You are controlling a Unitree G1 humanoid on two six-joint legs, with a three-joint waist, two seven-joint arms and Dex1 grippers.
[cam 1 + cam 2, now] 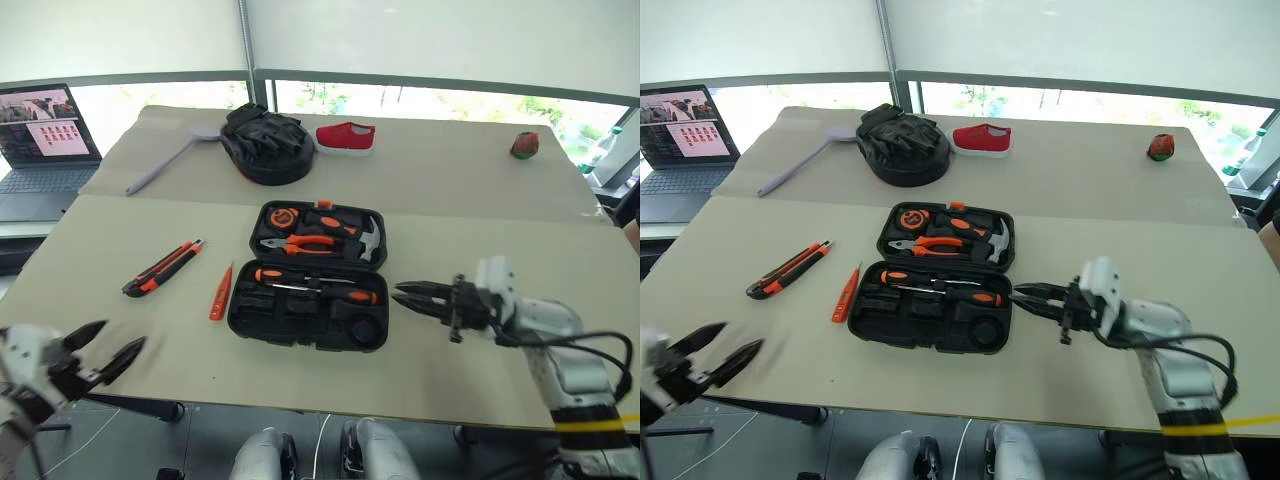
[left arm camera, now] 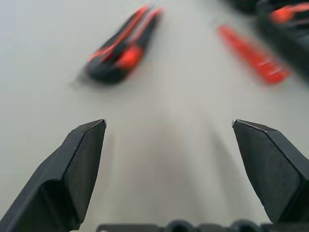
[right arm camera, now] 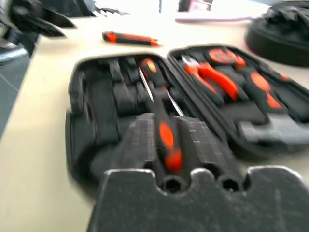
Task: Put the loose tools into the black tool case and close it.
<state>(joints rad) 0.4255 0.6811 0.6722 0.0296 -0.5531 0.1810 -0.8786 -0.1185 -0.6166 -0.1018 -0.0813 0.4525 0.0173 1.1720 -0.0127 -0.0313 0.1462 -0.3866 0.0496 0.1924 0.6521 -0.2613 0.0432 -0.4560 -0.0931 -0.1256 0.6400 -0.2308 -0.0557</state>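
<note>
no legible text, labels or nos. anywhere; laptop screen (image 1: pixel 40 125) too small

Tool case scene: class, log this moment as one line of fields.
case: black tool case open | outside: utility knife, small orange screwdriver | left gripper: open, empty | right gripper: beside case

Silver-grey right arm (image 1: pixel 545 325), black jaws, black cables, yellow band

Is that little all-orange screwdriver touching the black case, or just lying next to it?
Apart. In the left eye view, a strip of bare table shows between the small orange screwdriver and the left edge of the open black tool case.
</note>
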